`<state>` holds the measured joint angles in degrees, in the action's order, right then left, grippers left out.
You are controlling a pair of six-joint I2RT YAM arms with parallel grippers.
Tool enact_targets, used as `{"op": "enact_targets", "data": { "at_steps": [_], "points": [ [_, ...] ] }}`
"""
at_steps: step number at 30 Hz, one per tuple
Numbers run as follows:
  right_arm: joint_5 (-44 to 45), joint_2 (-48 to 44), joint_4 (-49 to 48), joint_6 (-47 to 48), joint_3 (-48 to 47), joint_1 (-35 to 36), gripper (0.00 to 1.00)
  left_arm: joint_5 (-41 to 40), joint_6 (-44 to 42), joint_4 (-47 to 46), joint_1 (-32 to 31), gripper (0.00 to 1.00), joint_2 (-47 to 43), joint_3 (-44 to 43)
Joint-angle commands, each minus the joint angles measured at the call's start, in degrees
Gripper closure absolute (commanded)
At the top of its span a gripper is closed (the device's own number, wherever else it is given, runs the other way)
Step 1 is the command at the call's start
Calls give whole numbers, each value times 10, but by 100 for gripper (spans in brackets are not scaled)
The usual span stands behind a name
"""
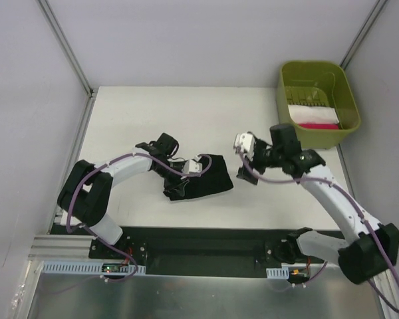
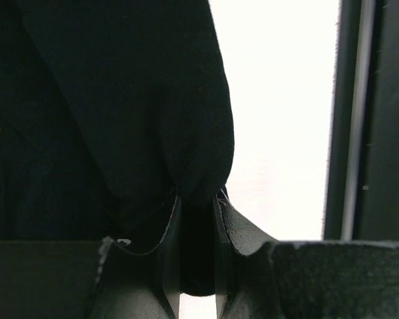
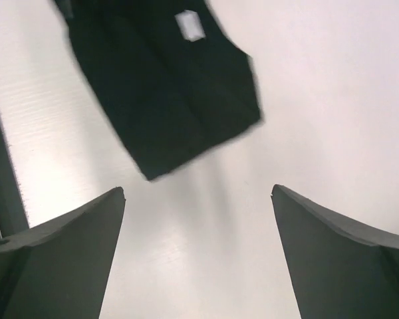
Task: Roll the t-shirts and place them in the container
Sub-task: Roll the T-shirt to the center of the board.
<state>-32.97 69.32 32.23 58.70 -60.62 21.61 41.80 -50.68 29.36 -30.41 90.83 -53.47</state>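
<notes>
Looking down from above, the black t-shirt (image 1: 203, 178) lies bunched in a folded bundle near the middle of the white worktop (image 1: 153, 119). Its long axis runs across, tilted up toward the right. The left hand (image 1: 197, 167) sits on its lower left end. The right hand (image 1: 245, 163) is just beside the bundle's right end and not touching it. An olive-green bin (image 1: 319, 138) stands at the far right corner, well apart, with a white cloth (image 1: 311, 114) and a pink cloth (image 1: 317, 125) folded inside.

At the left wrist, the left hand (image 2: 196, 206) is clamped on a pinched fold of the black t-shirt (image 2: 120, 100).

At the right wrist, the right hand (image 3: 198, 193) gapes wide with nothing in it, its fingers (image 3: 66, 252) over bare worktop (image 3: 319, 100). The black t-shirt (image 3: 166, 86) lies ahead. Its small white label (image 3: 189, 24) is too blurred to read.
</notes>
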Motion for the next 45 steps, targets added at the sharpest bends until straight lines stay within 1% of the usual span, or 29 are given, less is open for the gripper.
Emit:
{"op": "enact_targets", "data": {
  "at_steps": [1, 3, 4, 7, 12, 19, 21, 24, 26, 29, 30, 32, 33, 35, 36, 38, 39, 41, 42, 43, 44, 45],
  "points": [
    [71, -56, -217, 68, 164, 98, 4, 108, 4, 101, 13, 91, 28, -52],
    [81, -54, -222, 95, 175, 129, 4, 119, 1, 128, 17, 91, 48, -67],
    [82, -46, -227, 102, 179, 151, 4, 128, 1, 132, 18, 91, 52, -76],
    [84, -21, -241, 136, 186, 180, 4, 126, 0, 134, 18, 91, 59, -81],
    [58, 20, -242, 171, 169, 197, 4, 124, -10, 141, 19, 91, 63, -85],
    [29, 96, -205, 228, 145, 214, 4, 128, -9, 144, 24, 91, 66, -88],
    [29, 122, -200, 240, 139, 221, 4, 131, -11, 147, 27, 91, 68, -91],
    [54, 164, -212, 245, 128, 233, 4, 136, -12, 149, 34, 91, 70, -94],
    [63, 178, -214, 244, 119, 235, 1, 145, -11, 154, 44, 91, 72, -94],
    [69, 198, -207, 245, 113, 236, 13, 159, -11, 160, 56, 91, 73, -92],
    [67, 202, -185, 246, 109, 236, 22, 166, -7, 164, 67, 91, 75, -92],
    [67, 216, -162, 240, 95, 236, 33, 184, -7, 170, 76, 91, 80, -92],
    [68, 220, -144, 235, 90, 236, 43, 188, -6, 180, 83, 91, 82, -94],
    [68, 229, -119, 221, 68, 235, 53, 202, -11, 205, 87, 91, 96, -102],
    [65, 232, -82, 205, 58, 230, 63, 207, -18, 219, 91, 91, 102, -113],
    [42, 242, -37, 194, 31, 226, 69, 219, -19, 258, 95, 92, 121, -124],
    [32, 245, 21, 193, 4, 222, 75, 225, -14, 265, 98, 93, 126, -131],
    [7, 261, 74, 192, -20, 218, 79, 231, 13, 266, 111, 92, 133, -134],
    [-2, 268, 130, 193, -46, 214, 82, 236, 23, 267, 115, 89, 136, -140],
    [-22, 280, 156, 195, -56, 211, 83, 240, 34, 267, 126, 86, 139, -143],
    [-28, 290, 180, 192, -70, 208, 84, 240, 48, 266, 132, 85, 140, -146],
    [-36, 319, 226, 190, -82, 198, 86, 235, 53, 266, 136, 85, 141, -150]
  ]
}}
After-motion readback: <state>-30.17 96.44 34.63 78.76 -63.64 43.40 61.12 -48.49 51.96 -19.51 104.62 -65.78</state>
